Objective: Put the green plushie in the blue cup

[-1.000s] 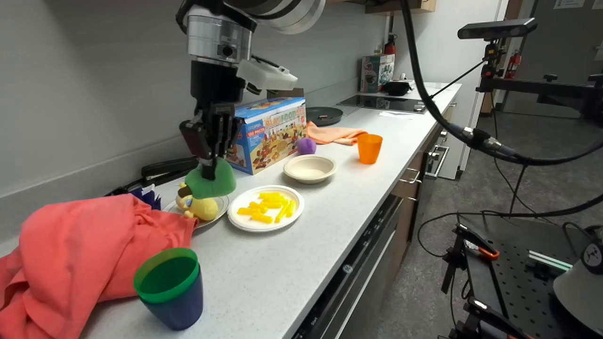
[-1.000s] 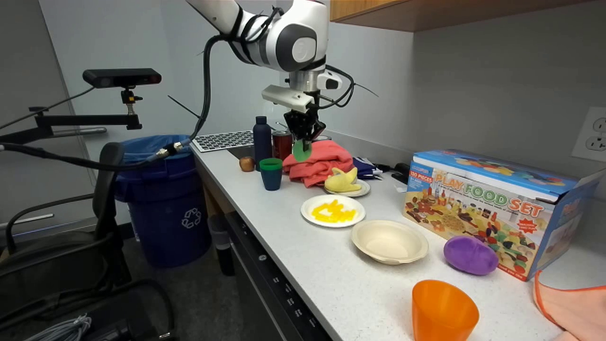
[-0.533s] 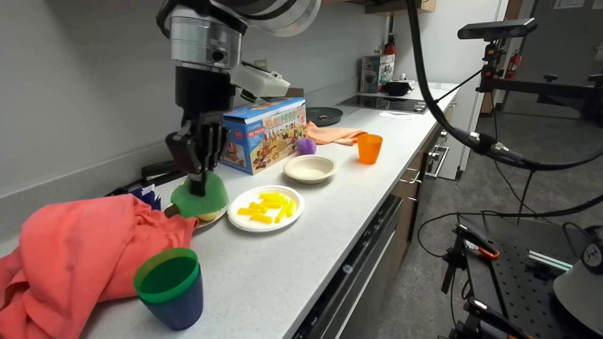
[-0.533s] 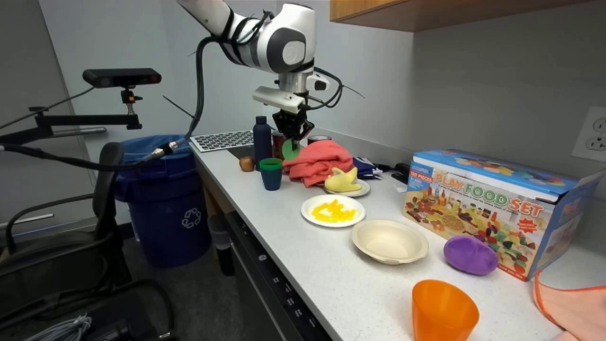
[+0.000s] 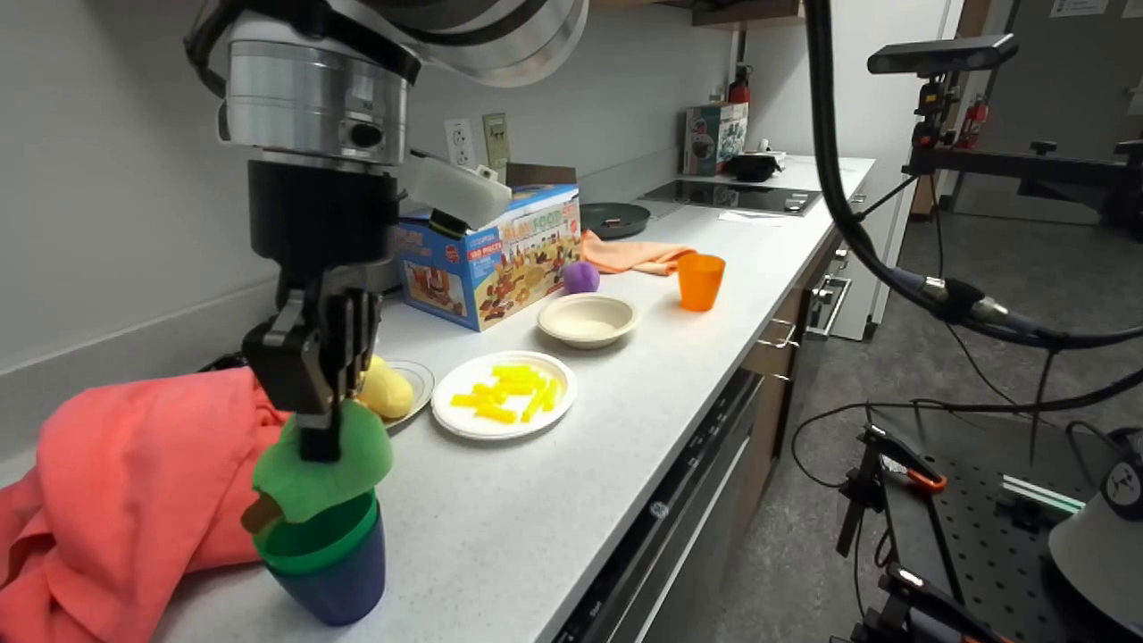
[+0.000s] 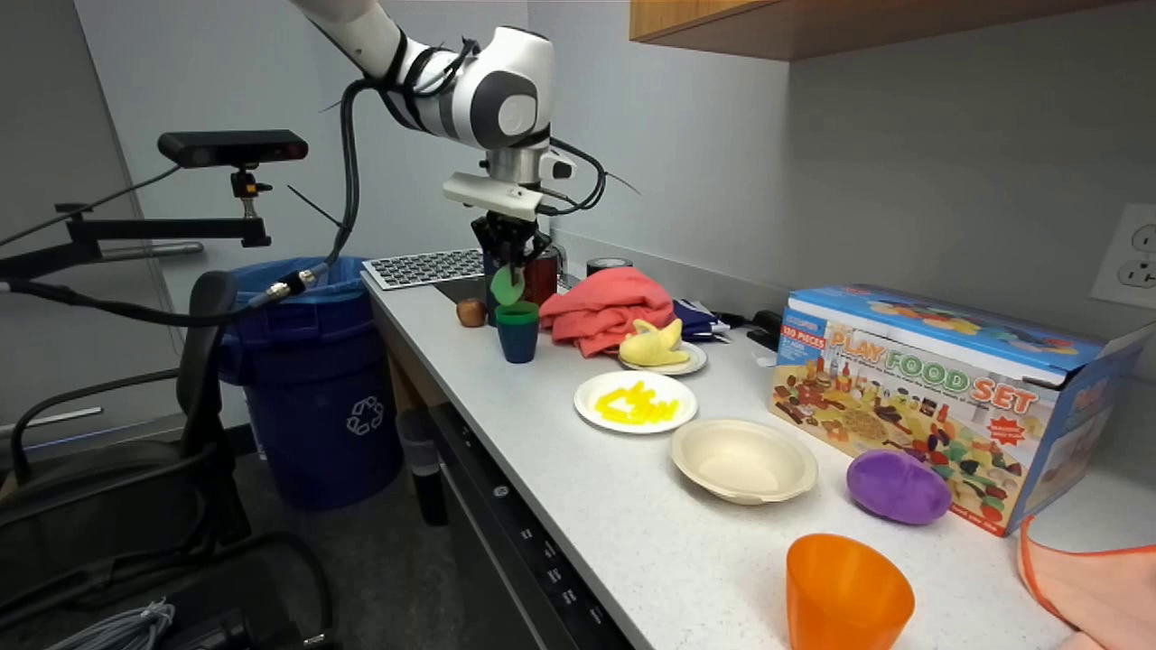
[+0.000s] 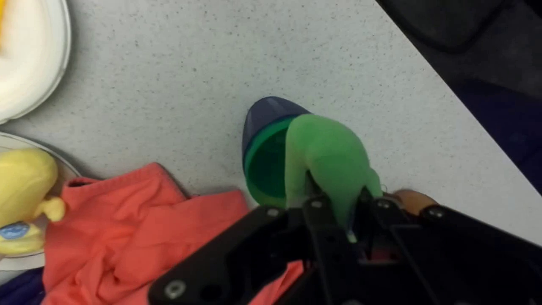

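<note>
nearest in an exterior view, the blue cup, green inside, stands upright on the counter beside a coral cloth. above the cup hangs the green plushie, pinched in the gripper and hiding part of the cup's mouth in the wrist view; whether plushie and cup touch cannot be told. farther back, a white plate bears yellow strips, just beside a second plate with a yellow plushie. beyond are a cream bowl, a purple object and an orange cup.
</note>
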Motion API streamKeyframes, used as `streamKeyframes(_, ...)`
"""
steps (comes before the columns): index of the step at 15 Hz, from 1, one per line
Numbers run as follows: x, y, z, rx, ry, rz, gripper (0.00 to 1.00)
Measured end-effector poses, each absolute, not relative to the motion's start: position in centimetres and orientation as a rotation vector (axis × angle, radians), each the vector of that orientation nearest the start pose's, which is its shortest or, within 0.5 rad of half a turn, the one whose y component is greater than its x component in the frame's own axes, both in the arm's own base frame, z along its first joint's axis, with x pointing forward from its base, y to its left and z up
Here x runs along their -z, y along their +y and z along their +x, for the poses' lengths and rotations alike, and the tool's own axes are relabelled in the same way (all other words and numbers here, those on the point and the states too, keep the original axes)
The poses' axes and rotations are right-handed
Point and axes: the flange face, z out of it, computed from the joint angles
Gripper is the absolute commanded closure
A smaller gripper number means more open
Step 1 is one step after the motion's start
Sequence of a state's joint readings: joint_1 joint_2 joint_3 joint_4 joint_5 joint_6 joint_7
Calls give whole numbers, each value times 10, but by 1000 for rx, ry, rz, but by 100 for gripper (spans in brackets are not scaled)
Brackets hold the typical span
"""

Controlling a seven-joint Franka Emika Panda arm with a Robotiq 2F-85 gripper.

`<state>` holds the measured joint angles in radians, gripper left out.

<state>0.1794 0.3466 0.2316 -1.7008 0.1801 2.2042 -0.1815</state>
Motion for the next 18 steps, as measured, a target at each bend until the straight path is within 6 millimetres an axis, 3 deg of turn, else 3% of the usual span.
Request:
streamKeyframes(5, -407, 267, 614, 202, -803, -2773, 96)
streamKeyframes(12, -404, 267, 619, 265, -844, -2756, 96)
streamKeyframes(13, -402, 267, 620, 263, -846, -2755, 59)
streamKeyframes(14, -400, 267, 620, 259, -845, -2755, 58)
streamKeyframes(18, -394, 267, 621, 248, -843, -2756, 28)
